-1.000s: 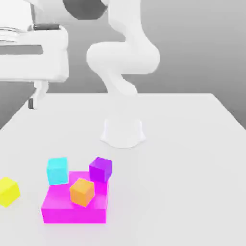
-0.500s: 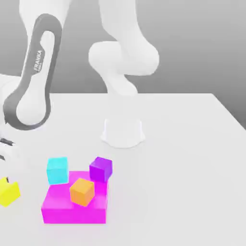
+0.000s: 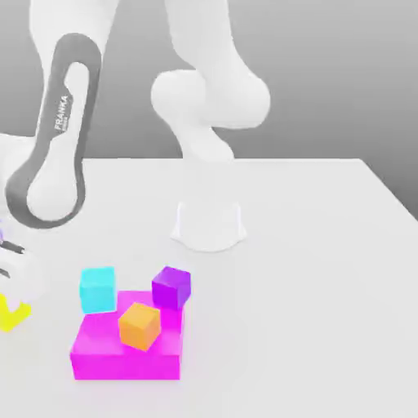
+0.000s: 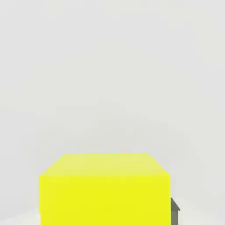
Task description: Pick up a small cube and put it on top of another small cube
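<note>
**A:** Nearest to us on the table (image 3: 326, 245) we've got the big magenta block (image 3: 106, 355) with an orange cube (image 3: 140, 326) sitting on top. Just behind are a cyan cube (image 3: 97, 289) and a purple cube (image 3: 171, 287), also on top of the block. So one of each, four small cubes counting the yellow one.

**B:** Yep, and the yellow cube (image 3: 11, 314) is over at the exterior view's left edge, with the gripper (image 3: 6, 273) down on it. In the hand view we see that cube (image 4: 104, 189) right up close with a grey fingertip (image 4: 175, 211) against its side, so the jaws look clamped on it.

**A:** The arm (image 3: 57, 131) leans down from above toward that corner, and we can read "FRANKA" on its grey link. Its base (image 3: 209, 222) sits further back, mid-table.
</note>
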`<state>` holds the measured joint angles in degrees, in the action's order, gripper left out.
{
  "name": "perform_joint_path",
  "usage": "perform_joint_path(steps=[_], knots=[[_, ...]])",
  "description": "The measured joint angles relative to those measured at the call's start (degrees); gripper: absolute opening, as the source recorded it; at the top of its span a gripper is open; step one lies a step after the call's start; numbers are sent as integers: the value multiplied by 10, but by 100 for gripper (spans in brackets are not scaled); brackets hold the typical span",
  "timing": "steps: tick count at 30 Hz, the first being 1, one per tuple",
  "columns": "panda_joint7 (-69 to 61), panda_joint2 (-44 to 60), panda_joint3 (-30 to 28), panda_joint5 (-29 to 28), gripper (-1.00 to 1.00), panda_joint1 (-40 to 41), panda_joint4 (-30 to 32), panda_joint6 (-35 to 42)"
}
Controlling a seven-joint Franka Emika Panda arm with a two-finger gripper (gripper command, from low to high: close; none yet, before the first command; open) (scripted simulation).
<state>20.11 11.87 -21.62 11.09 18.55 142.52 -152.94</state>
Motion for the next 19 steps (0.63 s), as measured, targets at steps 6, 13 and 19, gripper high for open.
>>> perform_joint_path(steps=[6, 13, 19], knots=[[79, -126, 50, -89, -100, -90, 54, 62], [122, -199, 107, -132, -100, -139, 108, 76], [113, -145, 107, -118, 100, -144, 118, 12]])
